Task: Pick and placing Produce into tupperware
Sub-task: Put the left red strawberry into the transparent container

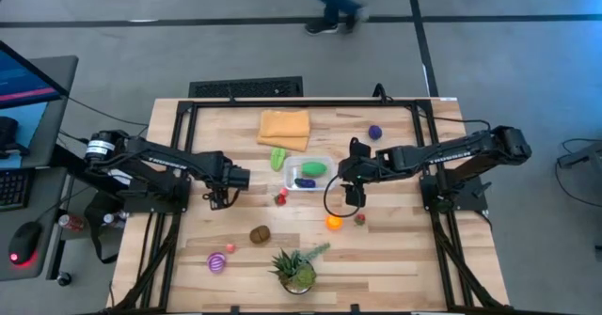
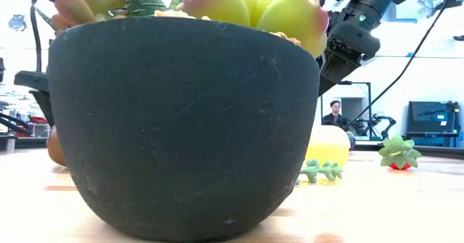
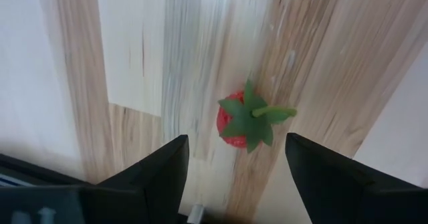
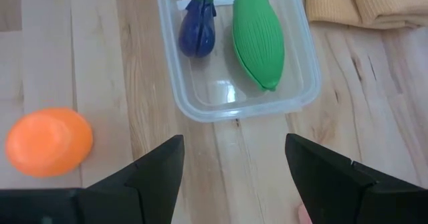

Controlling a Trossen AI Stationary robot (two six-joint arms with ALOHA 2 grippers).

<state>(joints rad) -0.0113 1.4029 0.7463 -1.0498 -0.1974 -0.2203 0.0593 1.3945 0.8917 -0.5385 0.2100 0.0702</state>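
The clear tupperware (image 1: 324, 161) (image 4: 304, 77) stands mid-table and holds a green piece (image 4: 258, 38) and a dark purple eggplant (image 4: 198, 30). My right gripper (image 1: 354, 195) (image 4: 234, 177) hovers open near the tub's right side, with an orange fruit (image 1: 333, 223) (image 4: 48, 142) close by. My left gripper (image 1: 222, 195) (image 3: 237, 177) is open left of a red strawberry (image 1: 280, 197) (image 3: 246, 120), which lies ahead of its fingers, untouched. Loose produce on the table: a green piece (image 1: 278, 158), a purple one (image 1: 375, 132), a second strawberry (image 1: 359, 218), a brown one (image 1: 260, 233) and a striped pink-purple one (image 1: 217, 262).
A folded orange cloth (image 1: 284, 127) lies just beyond the tub. A spiky potted plant (image 1: 296, 268) stands at the near edge, and its dark pot (image 2: 181, 127) fills most of the low view. A person (image 1: 334, 5) walks beyond the table. Another person (image 2: 335, 116) sits in the room behind.
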